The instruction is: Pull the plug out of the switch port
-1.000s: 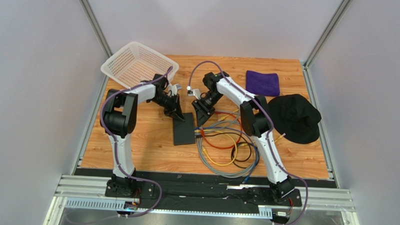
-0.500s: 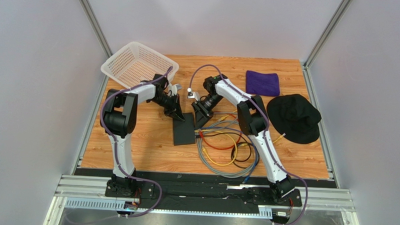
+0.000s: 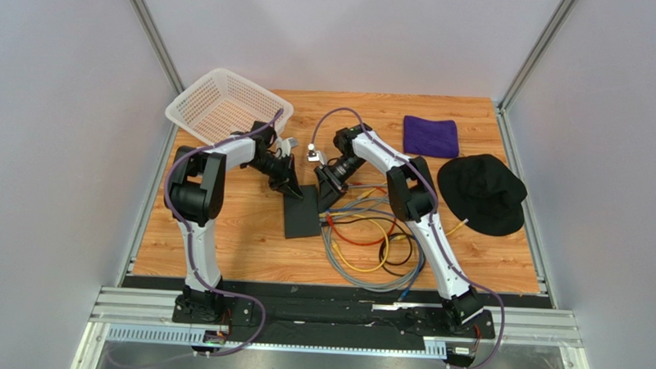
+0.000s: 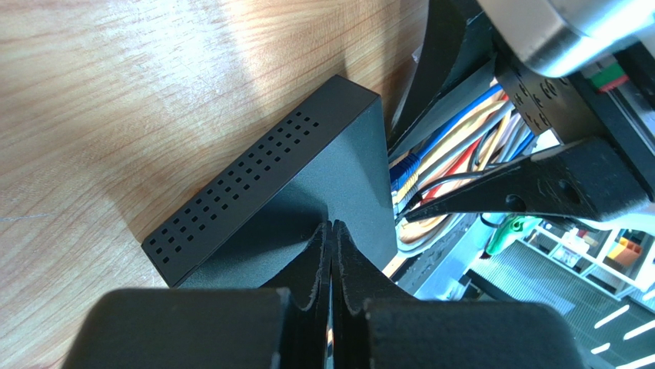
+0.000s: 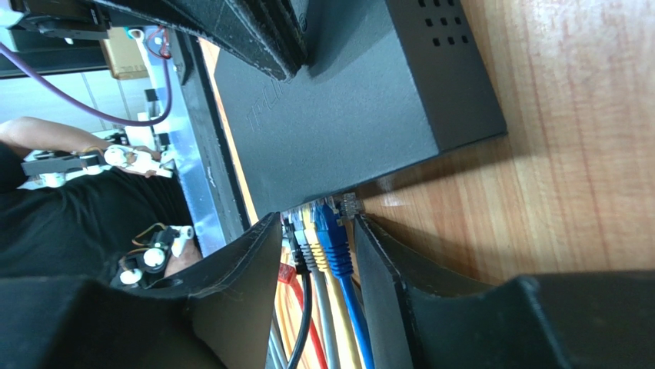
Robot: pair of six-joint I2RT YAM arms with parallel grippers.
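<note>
Right tool point(image 5: 311, 231), apart, slid around plugs point(image 5: 332, 234) of matte-black switch point(image 5: 346, 92); left tool point(image 4: 332, 227) together.

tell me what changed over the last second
The right gripper edged slightly left, toward the port edge of the switch. Its jaws are open on either side of the cable plugs, with nothing gripped yet. The left gripper stayed shut, pressing on the switch's top. The switch and the cables did not move.
</note>
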